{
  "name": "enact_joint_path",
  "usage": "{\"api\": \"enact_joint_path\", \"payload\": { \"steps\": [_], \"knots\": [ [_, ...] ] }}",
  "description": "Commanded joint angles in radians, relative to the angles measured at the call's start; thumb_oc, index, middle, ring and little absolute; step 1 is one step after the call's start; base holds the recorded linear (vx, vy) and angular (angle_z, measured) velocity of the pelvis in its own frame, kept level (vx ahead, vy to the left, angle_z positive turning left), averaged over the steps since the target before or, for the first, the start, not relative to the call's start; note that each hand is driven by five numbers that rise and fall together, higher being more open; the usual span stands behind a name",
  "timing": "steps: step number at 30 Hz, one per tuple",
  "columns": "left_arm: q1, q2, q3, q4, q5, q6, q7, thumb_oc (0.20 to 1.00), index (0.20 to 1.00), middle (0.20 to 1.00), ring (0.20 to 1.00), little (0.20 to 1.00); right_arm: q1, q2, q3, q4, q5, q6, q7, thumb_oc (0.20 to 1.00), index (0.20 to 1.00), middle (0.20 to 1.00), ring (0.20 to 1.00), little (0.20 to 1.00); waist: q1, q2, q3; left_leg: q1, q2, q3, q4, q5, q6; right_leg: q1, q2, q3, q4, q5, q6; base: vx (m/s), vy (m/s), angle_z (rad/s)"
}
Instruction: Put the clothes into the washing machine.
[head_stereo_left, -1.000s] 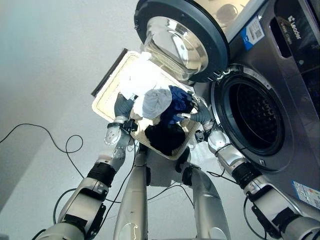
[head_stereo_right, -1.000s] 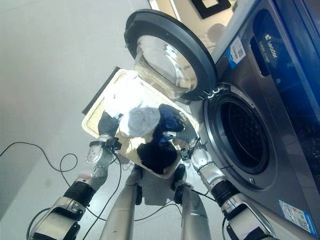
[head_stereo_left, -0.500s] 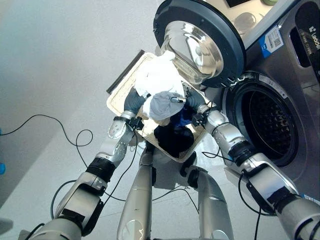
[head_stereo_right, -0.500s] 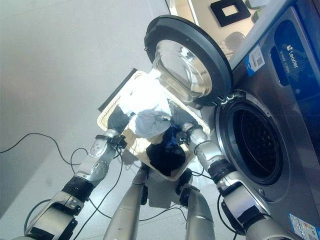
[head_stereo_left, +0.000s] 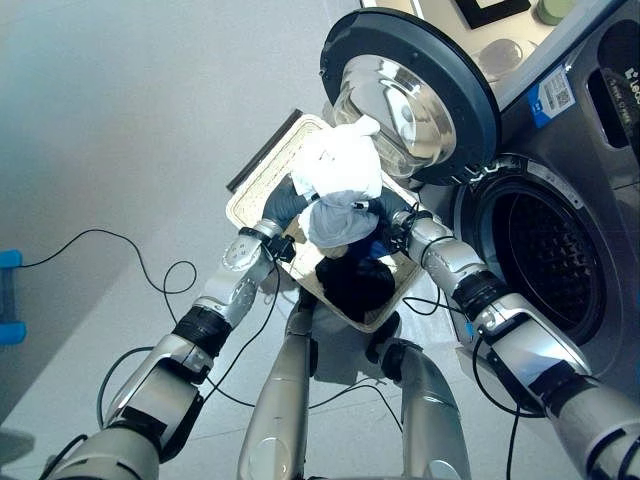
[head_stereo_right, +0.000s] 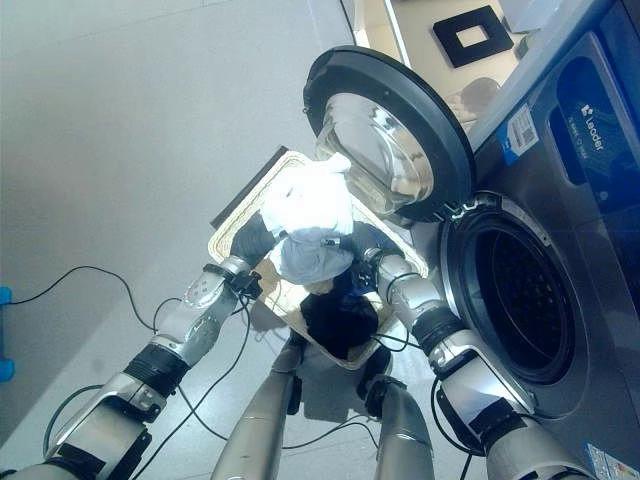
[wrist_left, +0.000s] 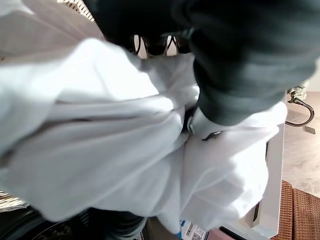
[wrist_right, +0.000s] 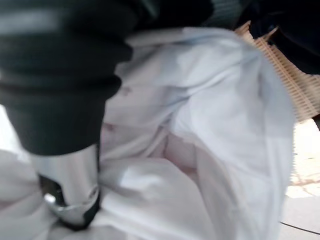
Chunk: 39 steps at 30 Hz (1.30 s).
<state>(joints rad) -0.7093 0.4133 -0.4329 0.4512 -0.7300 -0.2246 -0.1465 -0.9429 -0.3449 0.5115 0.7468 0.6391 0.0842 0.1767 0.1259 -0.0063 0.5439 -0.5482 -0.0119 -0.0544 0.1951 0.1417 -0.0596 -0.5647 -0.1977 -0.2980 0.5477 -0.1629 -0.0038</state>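
Clothes (head_stereo_left: 340, 185), soft and light, are pinched from 9 and 3 o'clock by left hand (head_stereo_left: 283, 206) and right hand (head_stereo_left: 392, 213), above the basket (head_stereo_left: 258, 178).

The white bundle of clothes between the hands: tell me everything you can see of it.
The white bundle of clothes is crumpled soft cloth, bright white on top and pale grey-blue below. It is raised above the woven basket, before the open washer door. The left hand and right hand press into it from either side, their fingers buried in the folds.
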Motion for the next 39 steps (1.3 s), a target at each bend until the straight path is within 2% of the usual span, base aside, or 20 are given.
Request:
{"api": "enact_joint_path", "payload": {
  "steps": [1,3,9,12,16,17,18,21,32,33,34,35,38,39],
  "knots": [
    [-0.107,-0.084,-0.018,-0.081,0.0,-0.062,-0.045,0.2,0.2,0.2,0.2,0.2,-0.051,0.006,0.044,-0.041,0.047,0.009,0.146,1.0,1.0,1.0,1.0,1.0,0.005,0.057,-0.024,0.012,-0.05,0.096,0.093,-0.128,0.022,0.006,-0.006,-0.038,-0.086,0.11,0.088,0.0,0.0,0.0],
    [-0.111,-0.084,-0.02,-0.078,0.003,-0.061,-0.044,0.2,0.2,0.2,0.2,0.2,-0.047,0.011,0.044,-0.046,0.066,0.011,0.167,1.0,1.0,1.0,1.0,1.0,0.005,0.057,-0.024,0.012,-0.052,0.095,0.094,-0.127,0.023,0.007,-0.005,-0.037,-0.086,0.11,0.088,0.0,-0.003,0.04],
    [-0.131,-0.083,-0.033,-0.057,0.01,-0.047,-0.026,0.2,0.2,0.2,0.2,0.2,-0.028,0.036,0.022,-0.105,0.247,-0.008,0.27,1.0,1.0,1.0,1.0,1.0,-0.003,0.052,-0.024,0.007,-0.054,0.096,0.1,-0.127,0.025,-0.002,0.0,-0.03,-0.08,0.114,0.092,0.0,-0.003,0.03],
    [-0.139,-0.085,-0.04,-0.032,0.019,-0.041,-0.019,0.2,0.2,0.2,0.2,0.2,-0.013,0.05,-0.002,-0.129,0.356,-0.027,0.356,1.0,1.0,1.0,1.0,1.0,-0.01,0.05,-0.024,0.009,-0.053,0.099,0.094,-0.127,0.025,-0.002,0.005,-0.027,-0.09,0.117,0.096,0.0,0.0,0.0],
    [-0.143,-0.085,-0.044,-0.024,0.018,-0.039,-0.019,0.2,0.2,0.2,0.2,0.2,-0.011,0.054,-0.009,-0.136,0.386,-0.028,0.372,1.0,1.0,1.0,1.0,1.0,-0.012,0.049,-0.024,0.008,-0.053,0.1,0.094,-0.128,0.025,-0.003,0.006,-0.026,-0.091,0.118,0.097,0.0,0.0,0.0],
    [-0.153,-0.091,-0.05,0.006,0.031,-0.032,-0.032,0.2,0.2,0.2,0.2,0.2,-0.006,0.066,-0.035,-0.14,0.461,-0.021,0.439,1.0,1.0,1.0,1.0,1.0,-0.018,0.046,-0.024,0.003,-0.051,0.105,0.094,-0.128,0.023,-0.007,0.008,-0.025,-0.099,0.121,0.102,-0.03,-0.02,-0.01],
    [-0.16,-0.094,-0.054,0.013,0.046,-0.021,-0.035,0.2,0.2,0.2,0.2,0.2,-0.005,0.072,-0.042,-0.142,0.472,-0.019,0.456,1.0,1.0,1.0,1.0,1.0,-0.02,0.044,-0.024,-0.001,-0.049,0.107,0.091,-0.127,0.022,-0.009,0.009,-0.026,-0.105,0.124,0.104,-0.04,-0.018,-0.01],
    [-0.175,-0.099,-0.073,0.04,0.06,-0.022,-0.04,0.2,0.2,0.2,0.2,0.2,-0.012,0.067,-0.038,-0.116,0.433,-0.038,0.434,1.0,1.0,1.0,1.0,1.0,-0.025,0.044,-0.024,-0.008,-0.046,0.111,0.09,-0.126,0.02,-0.016,0.008,-0.028,-0.106,0.127,0.106,0.0,0.0,0.0],
    [-0.201,-0.109,-0.138,0.074,0.067,-0.024,-0.074,0.2,0.2,0.2,0.2,0.2,-0.032,0.061,-0.024,-0.039,0.468,-0.091,0.366,1.0,1.0,1.0,1.0,1.0,-0.032,0.046,-0.024,-0.011,-0.042,0.114,0.071,-0.116,0.016,-0.016,0.012,-0.024,-0.135,0.141,0.11,0.0,0.0,0.0],
    [-0.202,-0.108,-0.146,0.068,0.072,-0.022,-0.077,0.2,0.2,0.2,0.2,0.2,-0.032,0.059,-0.023,-0.037,0.485,-0.1,0.355,0.755,0.755,0.755,0.755,0.755,-0.032,0.048,-0.024,-0.011,-0.042,0.115,0.068,-0.114,0.016,-0.015,0.012,-0.025,-0.138,0.141,0.111,0.0,0.0,0.0],
    [-0.202,-0.108,-0.148,0.067,0.074,-0.023,-0.077,0.2,0.2,0.2,0.2,0.2,-0.032,0.059,-0.024,-0.037,0.489,-0.101,0.353,0.551,0.551,0.551,0.551,0.551,-0.032,0.048,-0.024,-0.011,-0.042,0.115,0.068,-0.114,0.016,-0.015,0.012,-0.025,-0.139,0.141,0.111,0.0,0.0,0.0],
    [-0.206,-0.105,-0.155,0.066,0.076,-0.023,-0.077,0.2,0.2,0.2,0.2,0.2,-0.034,0.059,-0.028,-0.032,0.509,-0.11,0.335,0.2,0.2,0.2,0.2,0.2,-0.033,0.048,-0.024,-0.012,-0.043,0.113,0.066,-0.113,0.016,-0.016,0.012,-0.024,-0.141,0.142,0.111,0.0,0.0,0.0],
    [-0.209,-0.102,-0.165,0.057,0.091,-0.024,-0.073,0.2,0.2,0.2,0.2,0.2,-0.038,0.066,-0.042,-0.018,0.541,-0.133,0.309,0.2,0.2,0.2,0.2,0.2,-0.031,0.051,-0.024,-0.015,-0.043,0.111,0.066,-0.112,0.015,-0.019,0.013,-0.023,-0.142,0.146,0.113,-0.02,0.001,0.01],
    [-0.218,-0.1,-0.166,0.057,0.101,-0.03,-0.066,0.2,0.2,0.2,0.2,0.2,-0.047,0.066,-0.048,-0.016,0.548,-0.133,0.301,0.2,0.2,0.2,0.2,0.2,-0.032,0.052,-0.024,-0.037,-0.043,0.113,0.061,-0.086,0.02,-0.037,0.013,-0.033,-0.152,0.171,0.103,-0.07,0.006,0.03]
  ]
}}
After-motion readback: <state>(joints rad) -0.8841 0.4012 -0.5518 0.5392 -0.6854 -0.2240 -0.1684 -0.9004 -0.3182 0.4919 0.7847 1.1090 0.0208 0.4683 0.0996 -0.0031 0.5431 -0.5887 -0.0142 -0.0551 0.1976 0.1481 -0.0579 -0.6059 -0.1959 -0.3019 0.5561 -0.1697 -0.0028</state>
